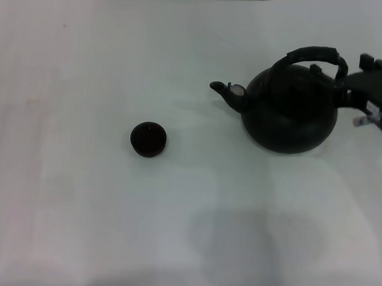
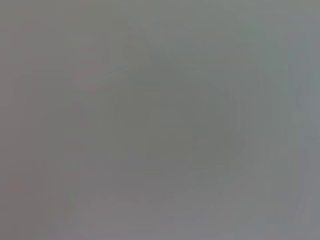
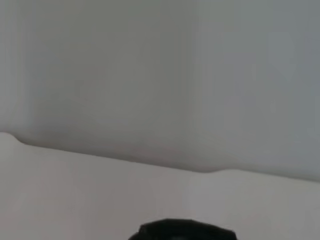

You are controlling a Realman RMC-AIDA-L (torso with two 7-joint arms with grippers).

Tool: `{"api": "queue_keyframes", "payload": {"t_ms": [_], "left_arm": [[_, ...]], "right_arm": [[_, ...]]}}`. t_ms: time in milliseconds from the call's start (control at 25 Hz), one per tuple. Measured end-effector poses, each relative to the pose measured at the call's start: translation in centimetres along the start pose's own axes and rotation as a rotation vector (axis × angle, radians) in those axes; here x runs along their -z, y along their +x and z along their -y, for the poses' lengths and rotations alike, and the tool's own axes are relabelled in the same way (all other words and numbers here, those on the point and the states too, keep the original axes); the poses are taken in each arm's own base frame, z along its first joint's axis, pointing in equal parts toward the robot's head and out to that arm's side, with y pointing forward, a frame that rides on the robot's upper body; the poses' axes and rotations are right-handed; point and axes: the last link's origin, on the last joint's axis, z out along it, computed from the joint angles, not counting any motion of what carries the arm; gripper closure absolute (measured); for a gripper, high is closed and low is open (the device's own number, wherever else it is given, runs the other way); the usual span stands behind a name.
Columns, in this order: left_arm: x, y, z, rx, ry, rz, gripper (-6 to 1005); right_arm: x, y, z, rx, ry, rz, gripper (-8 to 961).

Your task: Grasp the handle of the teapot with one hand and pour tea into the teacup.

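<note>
**Right gripper at the teapot's handle, spout aimed at the cup**

I see the large round matte black teapot (image 1: 290, 110) sitting upright on the white table (image 1: 75, 227), on the right side of the head view. Its long axis, from spout to back, runs roughly across the table: the short spout (image 1: 225, 91), with its pale spot, points to the robot's left, toward the teacup. The black ribbed bail handle (image 1: 316, 55) arches over the top of the pot along that same line, leaning a little toward the back end.

The black right gripper (image 1: 350, 85) reaches in from the right edge and meets the pot at the rear foot of the handle. I cannot tell whether its fingers are spread or closed, or whether they have hold of the handle; that part merges with the dark pot. In the right wrist view only a dark curved sliver (image 3: 182, 231) shows at the frame's edge, against the pale table and wall.

The tiny round dark brown-black handleless teacup (image 1: 148, 139) stands well apart from the pot, to the spout's left and nearer the robot.

My left wrist view shows only flat grey; the left gripper is not visible anywhere.
</note>
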Motion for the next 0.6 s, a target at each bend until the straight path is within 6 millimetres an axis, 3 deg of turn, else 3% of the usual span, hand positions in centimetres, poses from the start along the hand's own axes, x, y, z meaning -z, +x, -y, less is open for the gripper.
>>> {"api": "queue_keyframes", "payload": {"t_ms": [360, 600], "left_arm": [[-0.2, 0.0, -0.2, 0.004, -0.005, -0.004, 112], [-0.2, 0.0, -0.2, 0.006, -0.005, -0.004, 112]], "right_arm": [[0.1, -3.0, 2.3, -0.01, -0.022, 0.089, 110], [-0.6, -3.3, 5.0, -0.078, -0.011, 0.126, 110]]}}
